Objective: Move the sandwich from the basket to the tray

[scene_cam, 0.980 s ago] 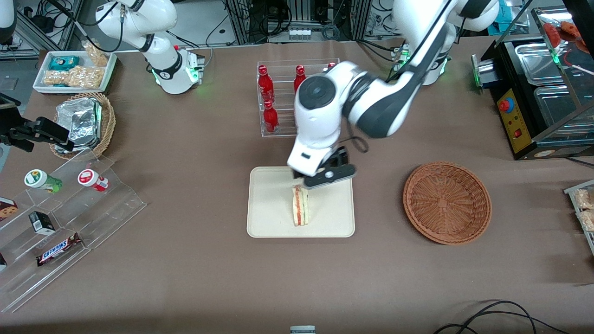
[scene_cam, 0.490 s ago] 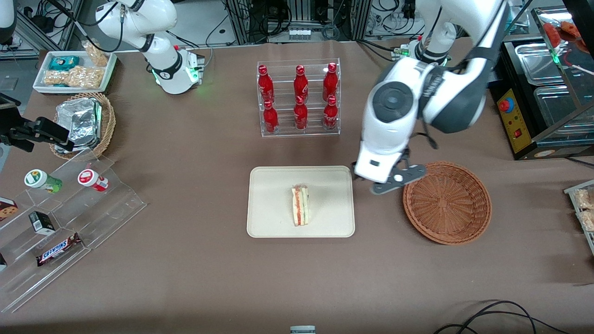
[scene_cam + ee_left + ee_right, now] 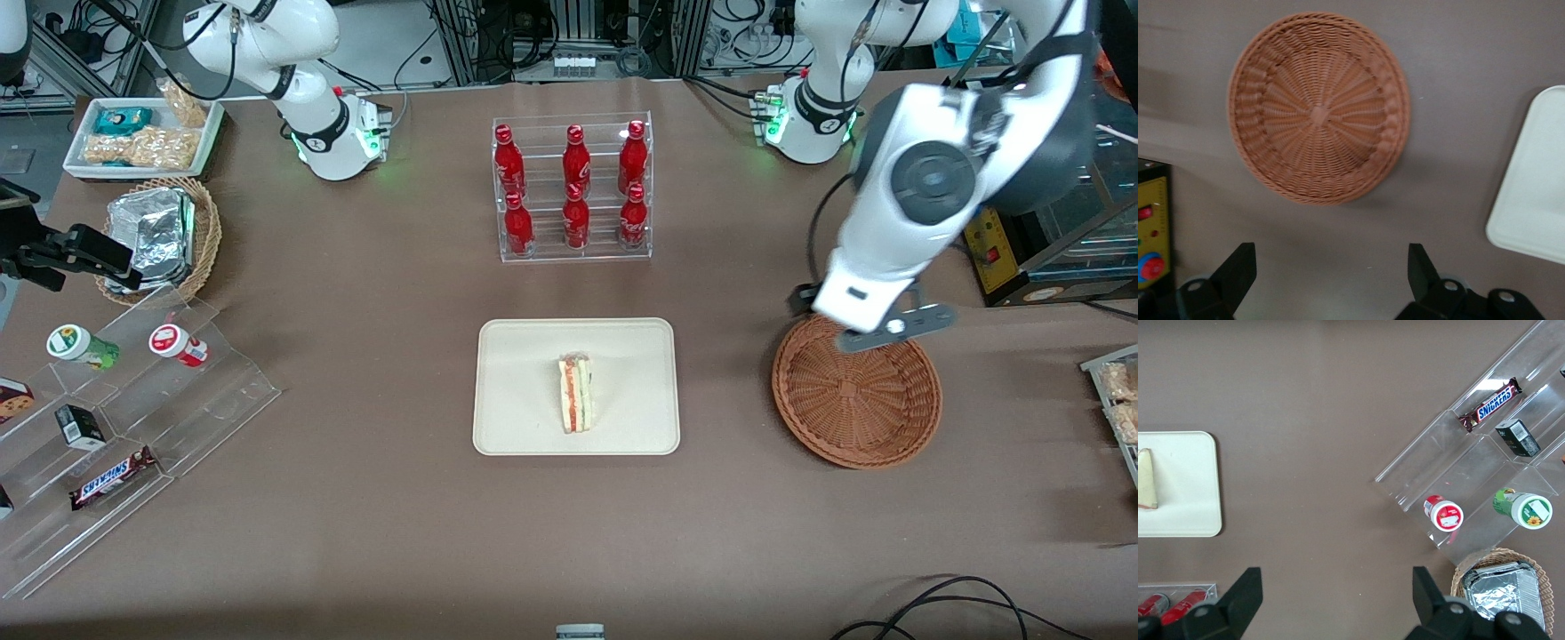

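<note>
Open and empty, the gripper (image 3: 876, 331) hangs above the rim of the basket (image 3: 856, 388) on its side farther from the front camera, fingers (image 3: 1237, 277) wide apart. Toward the parked arm's end, foil packets (image 3: 151, 236) fill a paler wicker basket (image 3: 206, 233). At mid table the sandwich (image 3: 575, 394) lies on the flat cream tray (image 3: 524, 391). Six red bottles (image 3: 574, 188) stand in a clear rack. The round woven basket holds nothing.

Bare table between tray (image 3: 622, 436) and basket (image 3: 855, 388); bottle rack (image 3: 573, 187) well clear.
</note>
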Robot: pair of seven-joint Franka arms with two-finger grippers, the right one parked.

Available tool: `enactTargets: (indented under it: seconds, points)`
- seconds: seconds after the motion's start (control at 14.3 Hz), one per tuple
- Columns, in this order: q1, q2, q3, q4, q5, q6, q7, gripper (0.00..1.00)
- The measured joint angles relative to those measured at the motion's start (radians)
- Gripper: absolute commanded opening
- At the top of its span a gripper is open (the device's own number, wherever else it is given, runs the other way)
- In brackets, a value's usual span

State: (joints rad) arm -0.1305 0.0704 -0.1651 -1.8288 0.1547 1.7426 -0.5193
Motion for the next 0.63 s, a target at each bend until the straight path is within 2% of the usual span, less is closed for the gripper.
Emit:
enactTargets:
  seconds: [0.35, 0.63]
  points:
    - [0.124, -0.100, 0.000, -0.023, -0.036, -0.101, 0.270, 1.00]
    - [0.148, -0.129, 0.001, 0.014, -0.043, -0.114, 0.427, 1.00]
